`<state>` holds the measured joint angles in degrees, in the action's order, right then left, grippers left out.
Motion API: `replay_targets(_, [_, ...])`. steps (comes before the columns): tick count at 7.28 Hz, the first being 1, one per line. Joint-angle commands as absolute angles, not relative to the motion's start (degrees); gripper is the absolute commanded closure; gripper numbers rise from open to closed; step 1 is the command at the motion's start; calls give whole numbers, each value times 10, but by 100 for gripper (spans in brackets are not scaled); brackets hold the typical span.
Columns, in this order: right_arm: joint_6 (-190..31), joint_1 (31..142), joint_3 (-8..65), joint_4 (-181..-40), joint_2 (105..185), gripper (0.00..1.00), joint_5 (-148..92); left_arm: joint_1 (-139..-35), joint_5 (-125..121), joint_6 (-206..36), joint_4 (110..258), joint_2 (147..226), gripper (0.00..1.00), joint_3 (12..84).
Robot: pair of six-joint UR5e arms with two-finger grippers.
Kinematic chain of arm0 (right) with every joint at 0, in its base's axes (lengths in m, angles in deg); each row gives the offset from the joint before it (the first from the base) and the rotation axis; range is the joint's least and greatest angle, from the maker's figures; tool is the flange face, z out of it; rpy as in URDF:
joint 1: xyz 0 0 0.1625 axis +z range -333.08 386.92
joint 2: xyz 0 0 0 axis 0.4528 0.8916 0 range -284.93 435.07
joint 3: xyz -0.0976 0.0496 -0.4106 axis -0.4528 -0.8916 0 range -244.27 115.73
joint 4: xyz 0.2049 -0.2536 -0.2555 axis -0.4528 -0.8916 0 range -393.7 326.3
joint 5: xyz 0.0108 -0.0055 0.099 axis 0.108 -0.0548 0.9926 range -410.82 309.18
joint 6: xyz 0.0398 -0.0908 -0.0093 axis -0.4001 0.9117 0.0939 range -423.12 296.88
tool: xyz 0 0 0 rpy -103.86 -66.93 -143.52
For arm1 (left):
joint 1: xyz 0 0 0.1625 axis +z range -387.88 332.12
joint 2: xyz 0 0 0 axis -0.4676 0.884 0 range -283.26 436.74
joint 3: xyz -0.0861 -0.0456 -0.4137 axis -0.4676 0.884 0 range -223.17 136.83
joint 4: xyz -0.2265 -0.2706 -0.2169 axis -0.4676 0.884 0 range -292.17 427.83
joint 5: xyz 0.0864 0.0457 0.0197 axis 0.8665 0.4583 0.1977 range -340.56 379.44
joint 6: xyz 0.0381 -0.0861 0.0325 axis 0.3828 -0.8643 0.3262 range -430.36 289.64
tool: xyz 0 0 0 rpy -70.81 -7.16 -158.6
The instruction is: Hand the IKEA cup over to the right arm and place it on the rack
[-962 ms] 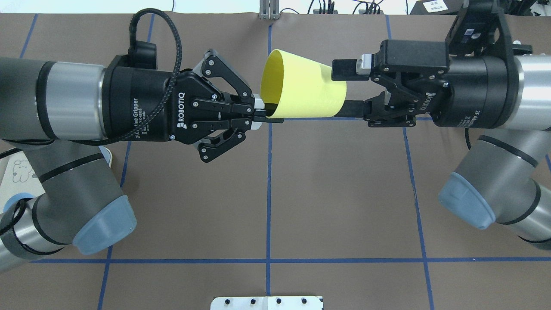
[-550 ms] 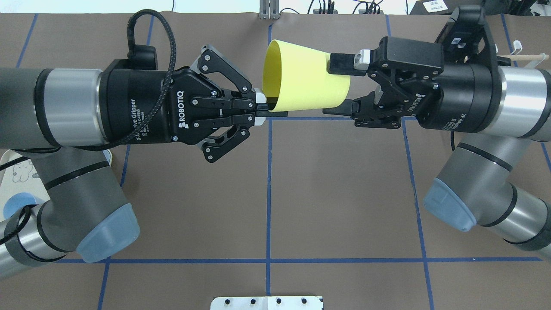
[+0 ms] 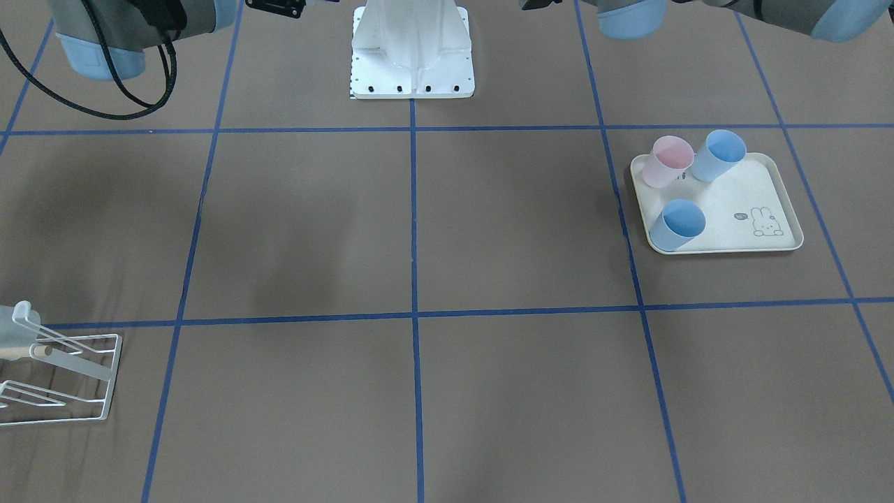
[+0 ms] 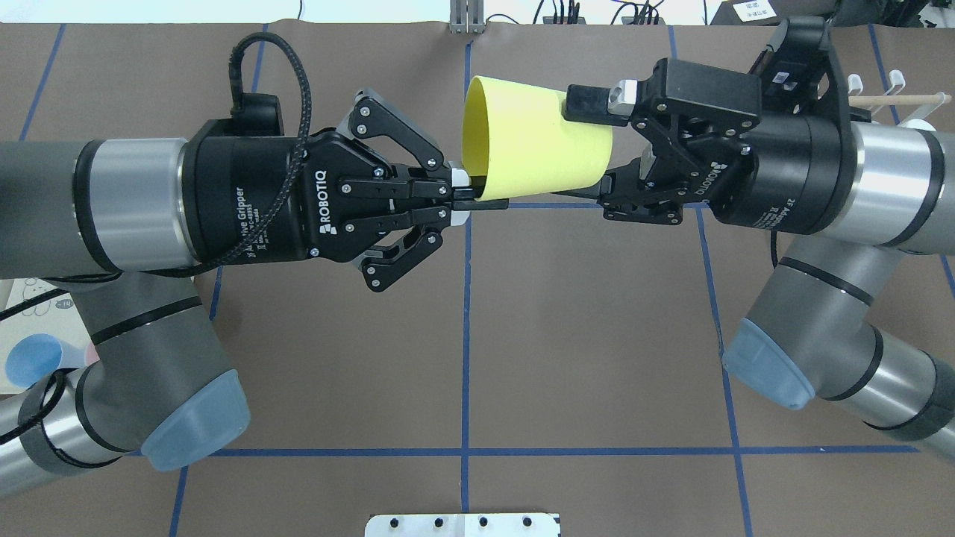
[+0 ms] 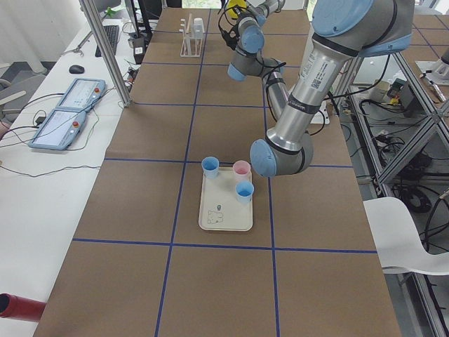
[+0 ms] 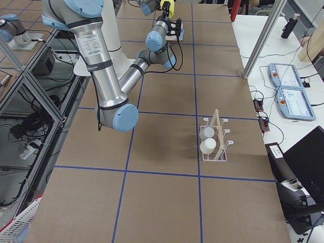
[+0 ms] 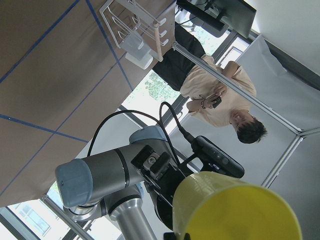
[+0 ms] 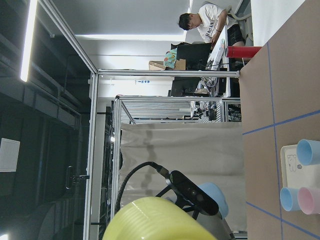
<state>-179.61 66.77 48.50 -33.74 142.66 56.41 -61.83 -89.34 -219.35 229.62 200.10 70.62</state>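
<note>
The yellow IKEA cup [image 4: 533, 145] hangs on its side above the table, mouth toward my left arm. My left gripper [image 4: 477, 201] is shut on the lower part of its rim. My right gripper [image 4: 586, 145] is open, one finger [image 4: 589, 103] against the cup's upper wall near the base, the other under it. The cup also fills the bottom of the left wrist view [image 7: 235, 210] and the right wrist view [image 8: 155, 220]. The white wire rack [image 3: 59, 370] stands at the table's edge on my right [image 6: 215, 139], its wooden dowel [image 4: 899, 98] showing behind the right wrist.
A cream tray [image 3: 740, 199] on my left side carries a pink cup [image 3: 667, 162] and two blue cups [image 3: 719, 155] [image 3: 679, 223]. Two pale cups [image 6: 206, 139] sit in the rack. A person [image 7: 220, 95] stands beyond the table's end. The robot's white base plate [image 3: 412, 77] is between the arms.
The right gripper has moved in toward the left one, its fingers now further along the cup's base end. The left gripper and cup have shifted slightly right. The left stays shut on the rim.
</note>
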Motion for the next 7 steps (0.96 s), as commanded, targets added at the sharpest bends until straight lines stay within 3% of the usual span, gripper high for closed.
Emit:
replay_targets(1, [-1797, 664, 485, -321, 1427, 2, 555, -617, -893, -2194, 2296, 1999, 100, 705])
replay_targets(5, [-1797, 663, 481, -312, 1428, 13, 546, -616, -894, -2196, 2298, 1999, 100, 706])
replay_targets(6, [-1797, 663, 481, -311, 1431, 24, 546, -616, -895, -2196, 2298, 1999, 100, 705])
replay_targets(7, [-1797, 663, 479, -294, 1434, 38, 546, -616, -895, -2195, 2298, 1999, 89, 703])
